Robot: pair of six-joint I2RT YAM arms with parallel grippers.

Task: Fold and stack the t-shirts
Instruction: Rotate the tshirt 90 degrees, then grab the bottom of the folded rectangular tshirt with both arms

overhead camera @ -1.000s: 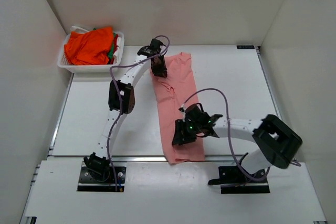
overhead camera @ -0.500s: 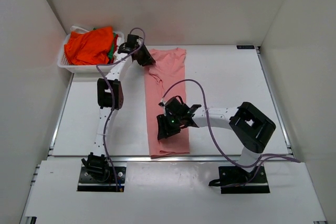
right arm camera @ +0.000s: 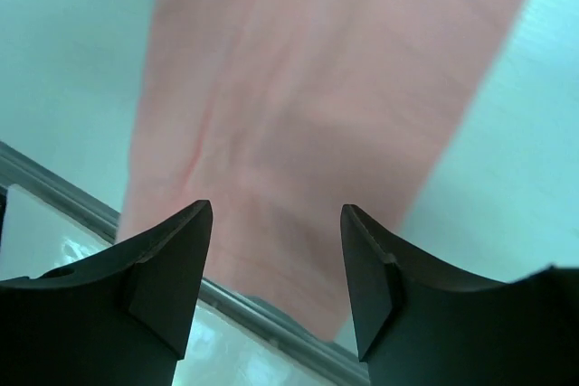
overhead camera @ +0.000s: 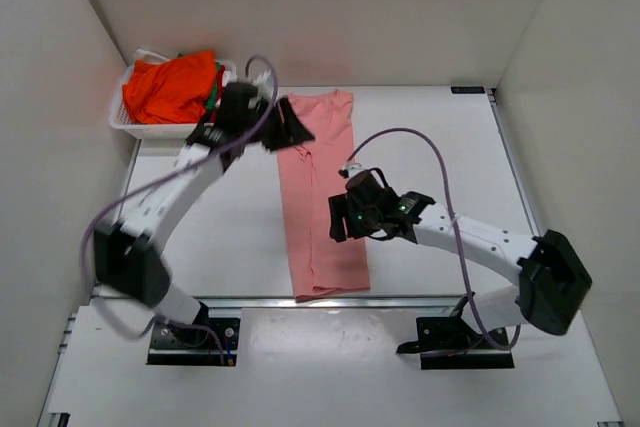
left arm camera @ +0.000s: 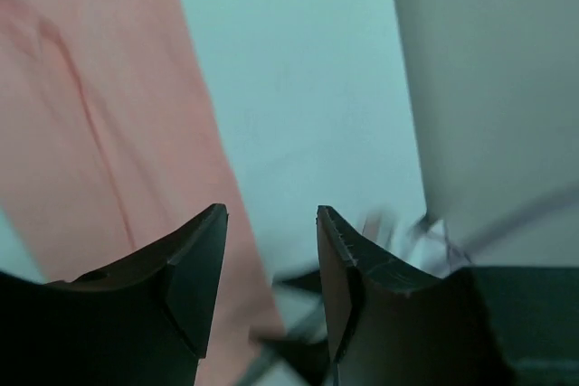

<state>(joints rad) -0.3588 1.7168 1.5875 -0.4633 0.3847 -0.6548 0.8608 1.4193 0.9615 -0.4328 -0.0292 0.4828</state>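
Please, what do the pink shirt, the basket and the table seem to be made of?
Pink shirt: soft matte cloth, perhaps knit cotton; it lies flat with faint creases.
Basket: probably plastic; thin, stiff white walls.
Table: hard, smooth white top, perhaps laminate; even colour with no grain, and the material is not certain.

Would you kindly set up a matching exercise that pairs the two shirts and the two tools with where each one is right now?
Things:
1. salmon-pink t-shirt
2. orange t-shirt
3. left tool
4. right tool

Places:
A. in the white basket
B. over the near half of the pink strip, open and empty
C. laid out as a long strip on the table
D. by the pink strip's far left corner, open and empty

Pairs: 1-C, 2-A, 3-D, 4-B.
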